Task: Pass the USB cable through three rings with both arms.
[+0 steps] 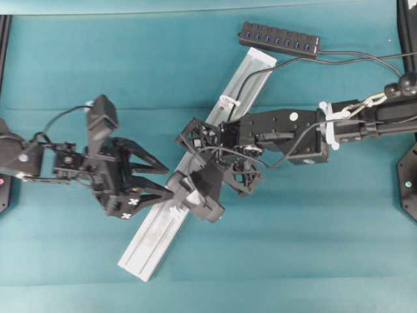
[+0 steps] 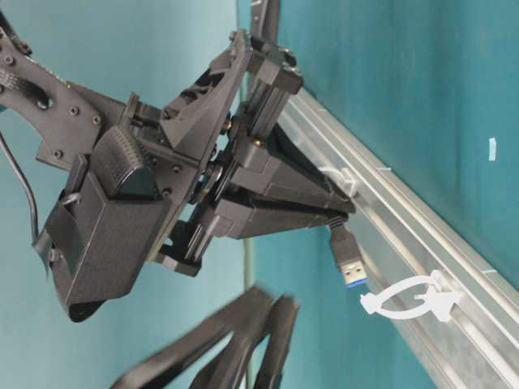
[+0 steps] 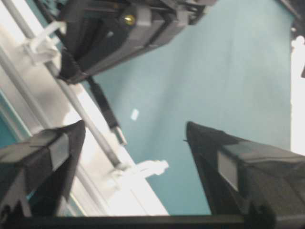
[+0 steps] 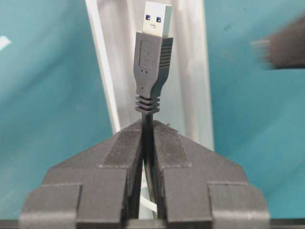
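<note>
while the usb cable [image 4: 152, 57] sits pinched behind its plug in the right gripper [image 4: 147, 138] over the rail [image 1: 166, 225], left gripper [image 1: 153, 176] spread, plug may tilt and miss the next ring [image 2: 409, 298].

Scene evenly and brightly lit. Rail [image 3: 28, 86] overexposed in left wrist view, glare noted. Left gripper [image 2: 235, 344] motion-blurred at table level. USB plug [image 4: 153, 52] sharply rendered.
</note>
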Motion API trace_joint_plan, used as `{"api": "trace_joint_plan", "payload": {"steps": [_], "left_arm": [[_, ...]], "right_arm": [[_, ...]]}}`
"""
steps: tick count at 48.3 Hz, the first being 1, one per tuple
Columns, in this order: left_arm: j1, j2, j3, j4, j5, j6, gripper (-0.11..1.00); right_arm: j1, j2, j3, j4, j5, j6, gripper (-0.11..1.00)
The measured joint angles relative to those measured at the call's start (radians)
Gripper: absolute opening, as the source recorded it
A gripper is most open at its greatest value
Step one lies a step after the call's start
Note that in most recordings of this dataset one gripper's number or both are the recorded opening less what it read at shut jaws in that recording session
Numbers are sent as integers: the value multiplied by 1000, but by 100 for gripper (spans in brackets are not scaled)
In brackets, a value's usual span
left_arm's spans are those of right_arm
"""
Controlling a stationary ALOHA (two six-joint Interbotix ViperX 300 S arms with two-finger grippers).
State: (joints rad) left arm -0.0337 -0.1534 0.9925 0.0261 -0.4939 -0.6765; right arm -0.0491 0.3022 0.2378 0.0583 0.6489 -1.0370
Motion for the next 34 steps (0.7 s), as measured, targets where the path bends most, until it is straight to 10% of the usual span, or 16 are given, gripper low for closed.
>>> {"api": "trace_joint_plan", "payload": {"steps": [34], "left_arm": [[-147, -146, 18, 0, 272, -9, 92]], "right_arm": [[32, 21, -12, -2, 15, -18, 10]]}}
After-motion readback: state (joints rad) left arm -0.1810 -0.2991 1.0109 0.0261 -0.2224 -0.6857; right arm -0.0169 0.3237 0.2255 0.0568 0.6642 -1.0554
